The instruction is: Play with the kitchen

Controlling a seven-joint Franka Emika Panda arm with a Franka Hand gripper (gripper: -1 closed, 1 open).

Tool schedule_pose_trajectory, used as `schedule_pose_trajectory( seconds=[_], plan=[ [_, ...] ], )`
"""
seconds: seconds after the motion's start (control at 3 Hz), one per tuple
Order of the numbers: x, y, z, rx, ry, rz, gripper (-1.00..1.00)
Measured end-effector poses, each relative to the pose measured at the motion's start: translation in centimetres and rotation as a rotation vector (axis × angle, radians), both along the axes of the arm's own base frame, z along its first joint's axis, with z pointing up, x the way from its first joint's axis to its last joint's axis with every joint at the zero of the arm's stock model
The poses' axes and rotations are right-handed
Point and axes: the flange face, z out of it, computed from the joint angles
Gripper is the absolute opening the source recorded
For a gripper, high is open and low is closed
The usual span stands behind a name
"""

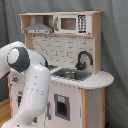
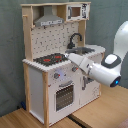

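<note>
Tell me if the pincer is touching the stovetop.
Cannot tell. In the second exterior view the arm reaches toward the stovetop, but its tip blends into the counter edge; in the first exterior view the arm hides it.

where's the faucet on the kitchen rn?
The black faucet arches over the grey sink at the back of the kitchen counter, right of the stovetop in the second exterior view.

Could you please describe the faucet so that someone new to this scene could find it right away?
Start at the toy kitchen, the tall white and light-wood unit. On its countertop, behind the grey sink, stands the faucet. It is the only black, high-arched piece there, curving over the basin against the pale back wall.
</note>
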Motion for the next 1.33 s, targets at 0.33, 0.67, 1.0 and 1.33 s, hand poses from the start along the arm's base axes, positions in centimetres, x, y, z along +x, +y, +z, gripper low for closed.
schedule_pose_trajectory(
  seconds=[0.33,0.67,1.0,1.33],
  plan=[
    [-0.9,0.9,-2.4,0.003,0.029,0.015,1.0],
    [-1.6,1.7,-4.7,0.005,0.058,0.021,1.0],
    [-2.1,2.5,-7.2,0.01,0.09,0.02,1.0],
    [-1.4,2.5,-10.1,0.047,0.13,0.002,1.0]
  ],
)
